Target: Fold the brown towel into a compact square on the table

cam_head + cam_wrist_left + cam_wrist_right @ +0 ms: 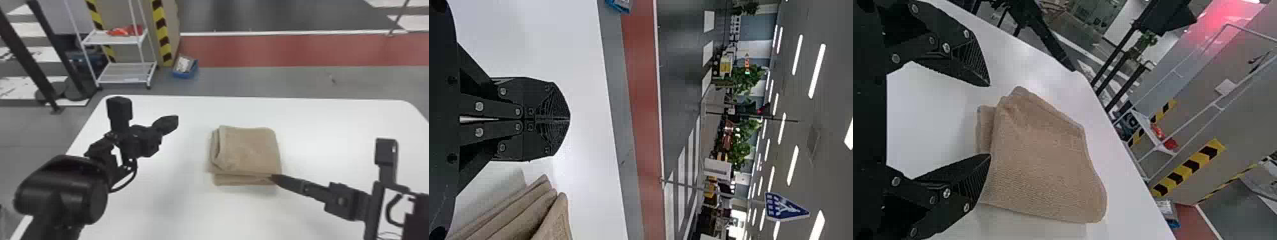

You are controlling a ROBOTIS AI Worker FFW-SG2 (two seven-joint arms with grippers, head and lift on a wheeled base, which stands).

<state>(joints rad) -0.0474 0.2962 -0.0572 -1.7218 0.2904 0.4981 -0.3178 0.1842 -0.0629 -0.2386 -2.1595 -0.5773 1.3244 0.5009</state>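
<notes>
Open right gripper, brown towel, perhaps touching

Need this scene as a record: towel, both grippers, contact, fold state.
towel: brown towel, flat on the white table
fold_state: layered, roughly square; lower layer juts out at near edge
left_gripper: left gripper left of towel, jaws shut, holding nothing
right_gripper: right gripper at towel's near right corner, jaws apart
right_contact: cannot tell

Bright ceiling strips glow behind; soft shadows pool on the table.
</notes>
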